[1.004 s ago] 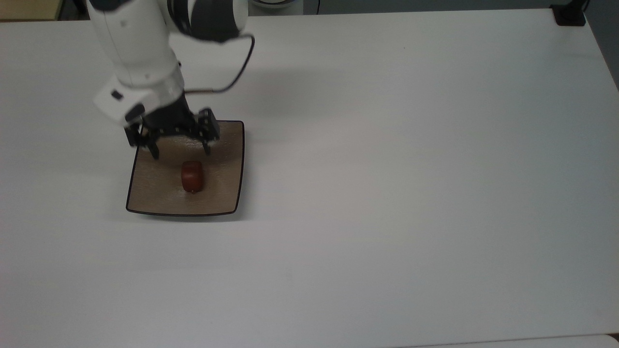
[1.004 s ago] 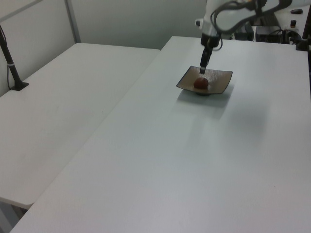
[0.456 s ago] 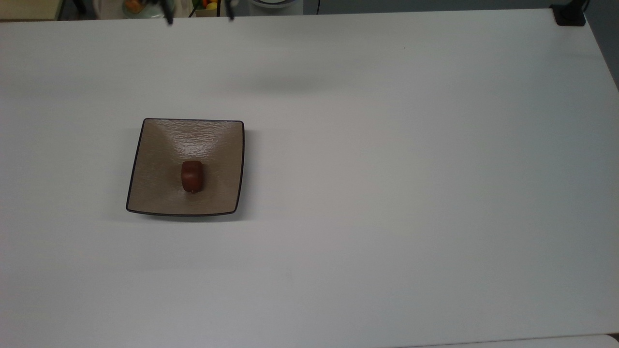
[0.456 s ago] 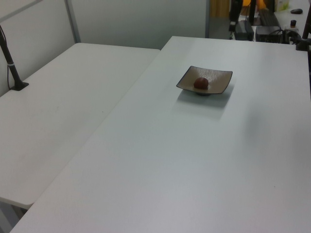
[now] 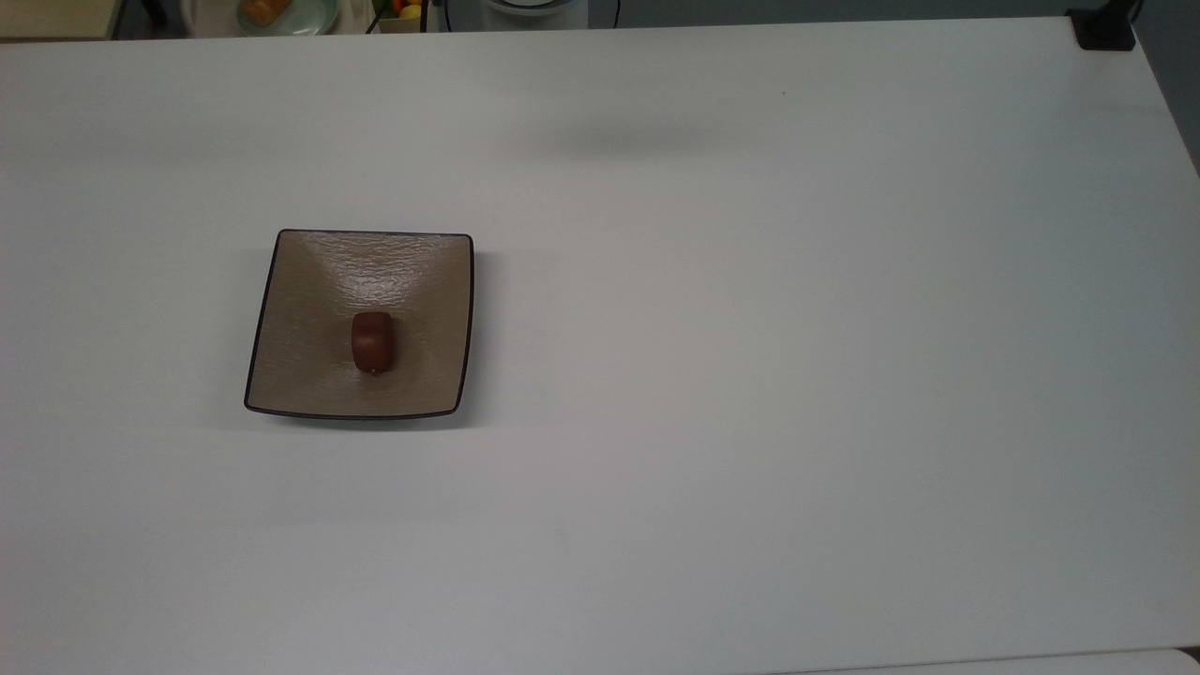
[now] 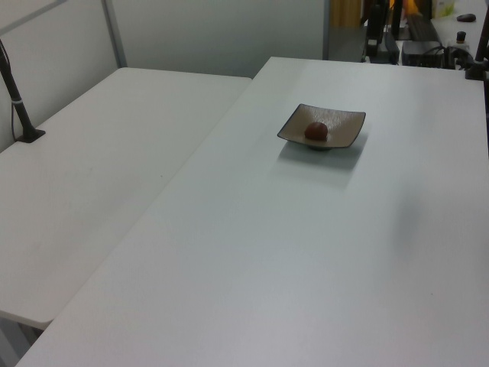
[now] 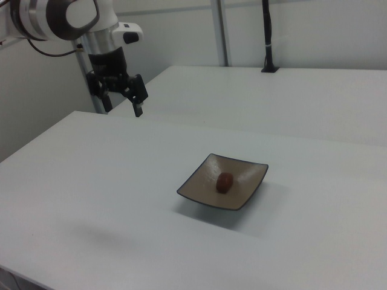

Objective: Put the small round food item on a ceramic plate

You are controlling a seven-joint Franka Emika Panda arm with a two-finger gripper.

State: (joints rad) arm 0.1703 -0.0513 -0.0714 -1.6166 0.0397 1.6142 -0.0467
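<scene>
The small round food item, a dark reddish-brown lump, lies near the middle of the ceramic plate, a square tan plate with a thin dark rim. The same food item shows on the plate in the left view, and again on the plate in the right view. My gripper hangs open and empty high above the table's far corner at the right view's upper left, well away from the plate.
The white table spreads wide to the top view's right of the plate. A pale green dish with an orange piece sits beyond its upper edge. A second white table adjoins it, with a black clamped post.
One second ago the open gripper stood just over the plate behind the food item. It has since risen and drawn back off the top view's upper edge. Food and plate have not moved.
</scene>
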